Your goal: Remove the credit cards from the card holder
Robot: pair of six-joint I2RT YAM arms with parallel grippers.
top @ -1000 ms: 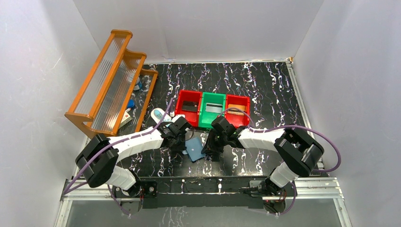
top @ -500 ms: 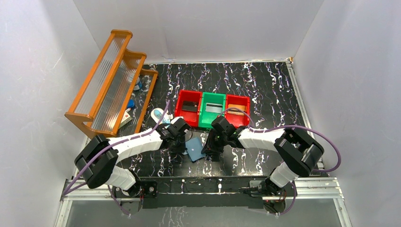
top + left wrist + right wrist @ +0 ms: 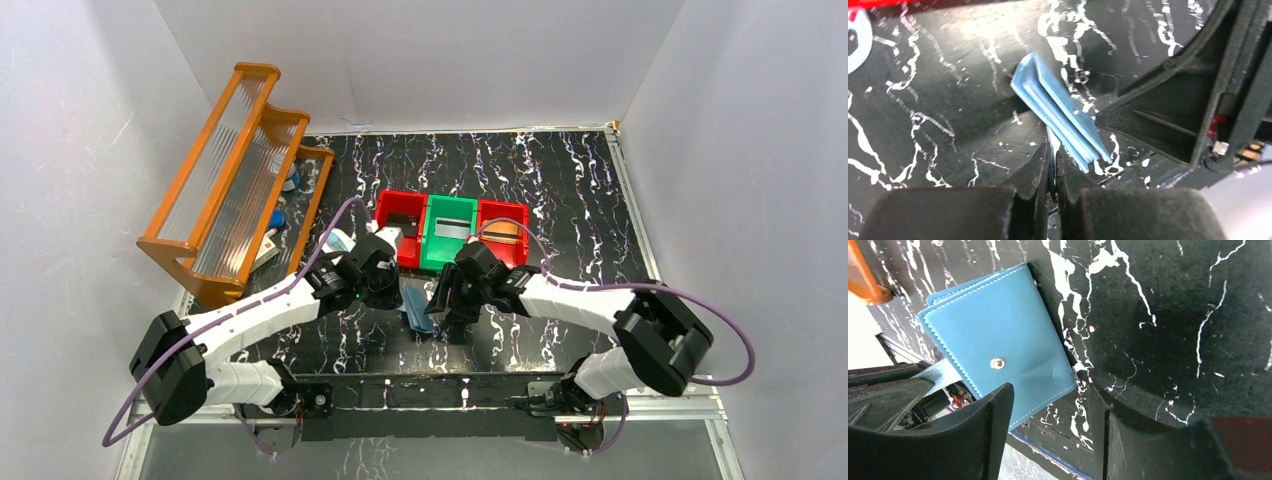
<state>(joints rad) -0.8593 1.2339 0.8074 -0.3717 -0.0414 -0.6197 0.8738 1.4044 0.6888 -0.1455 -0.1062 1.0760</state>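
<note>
I count one wallet (image 3: 998, 340), two red bins (image 3: 400, 196), one green bin (image 3: 450, 201), one wooden rack (image 3: 225, 180); cards (image 3: 452, 229) in bins, three I think.

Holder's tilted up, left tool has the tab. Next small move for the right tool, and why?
Probably back the right tool away from the card holder. Its jaws stand open around one corner, gripping nothing, while the left tool is shut on its tab. The bins seem to hold the credit cards already.

Blue stitched card holder (image 3: 998, 340), snap stud on face, folded shut, stood tilted on edge, black card (image 3: 403, 224) lay in left red bin (image 3: 400, 197), pale card (image 3: 451, 229) in green bin (image 3: 450, 200), tan-orange card (image 3: 503, 234) in right red bin (image 3: 503, 205).
</note>
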